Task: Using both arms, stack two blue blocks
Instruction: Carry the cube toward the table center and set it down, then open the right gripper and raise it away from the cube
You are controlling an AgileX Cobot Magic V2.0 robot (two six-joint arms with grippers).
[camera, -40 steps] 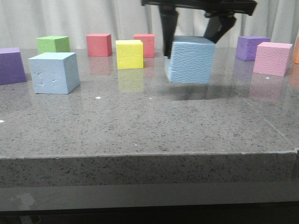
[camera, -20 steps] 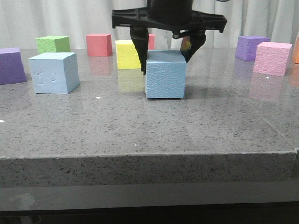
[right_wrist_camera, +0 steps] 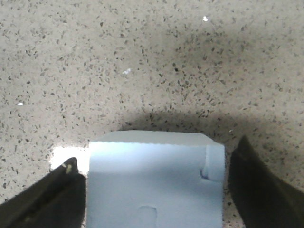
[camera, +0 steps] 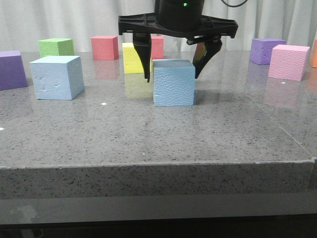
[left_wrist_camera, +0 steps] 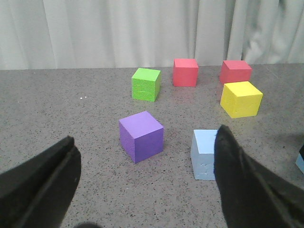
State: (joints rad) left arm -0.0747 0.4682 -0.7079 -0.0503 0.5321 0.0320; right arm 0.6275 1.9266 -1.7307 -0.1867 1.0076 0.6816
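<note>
Released — right tool (camera: 172,74) now straddles pebbled blue block (camera: 173,83), fingers apart.

Pebbled blue block (camera: 173,82) sits mid-table with the right gripper (camera: 172,73) straddling it, fingers just clear of both sides. Yellow cube (camera: 134,57) crowds close at its 11 o'clock. Open granite runs toward 9 o'clock, up to the dented blue block (camera: 57,77); 6 o'clock side unobstructed to the table (camera: 158,148) edge.

pebbled blue block (camera: 173,83) — upright, mid-table | dented blue block (camera: 56,77) — left, apart
</note>
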